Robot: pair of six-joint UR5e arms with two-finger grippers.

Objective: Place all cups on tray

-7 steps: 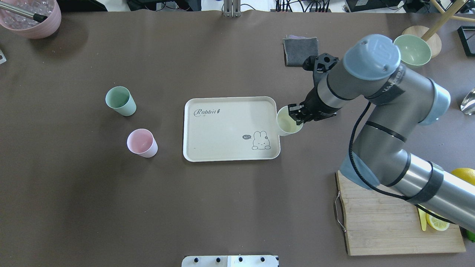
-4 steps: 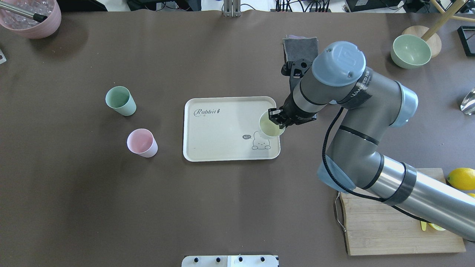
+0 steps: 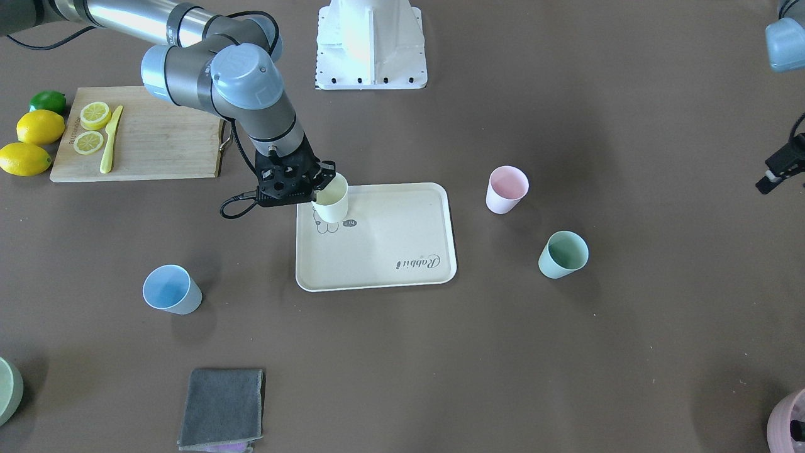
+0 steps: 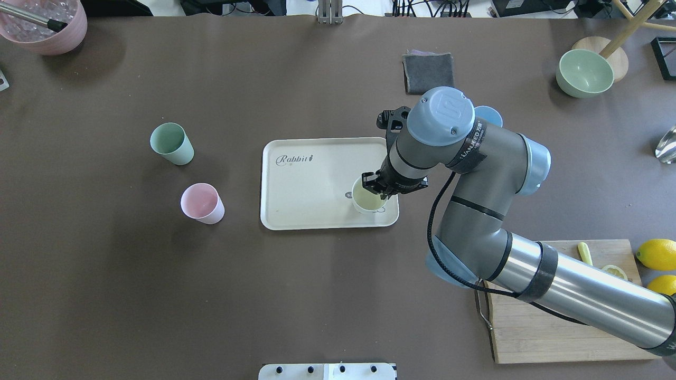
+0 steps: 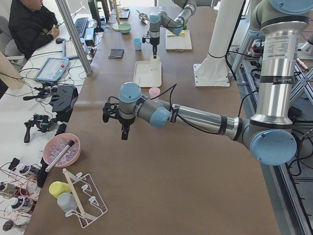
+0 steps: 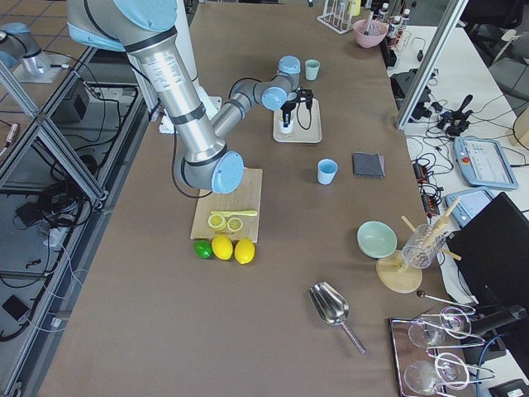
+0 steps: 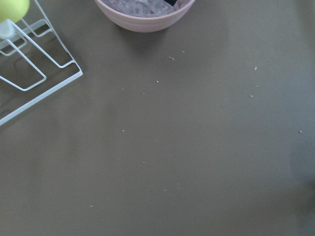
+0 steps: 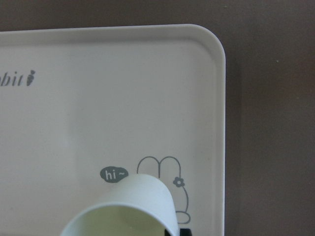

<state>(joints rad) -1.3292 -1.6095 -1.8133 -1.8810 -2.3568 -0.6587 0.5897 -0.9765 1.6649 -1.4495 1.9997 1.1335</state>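
The right hand (image 4: 374, 186) pinches the pale yellow cup (image 4: 368, 199) by its rim, apparently with one finger inside the mouth and one outside, and holds it over the tray (image 4: 311, 174) at the right near corner in the overhead view, right on the rabbit drawing (image 8: 167, 169). The front-facing view shows the cup leaning a little, and I cannot tell whether its base touches the tray or hangs just above it. The pink cup (image 4: 202, 203) and the mint cup (image 4: 171, 143) stand on the counter (image 4: 158, 295) to the left of the tray, well apart from it. The blue cup (image 3: 170, 289) stands on the counter on the tray's other side, so three cups are left to bring. The left hand (image 5: 123, 131) hangs over bare counter far off to the left, and whether it is wide or narrow I cannot tell. The main risk is letting go too soon: if the cup is released while tilted or not seated, it will likely tip, and this close to the corner it could roll over the low rim onto the counter. A finger inside the mouth could also catch the wall as the hand lifts and drag the light cup along. In the overhead view the blue cup peeks out from under the forearm, so a low retreat might knock it.
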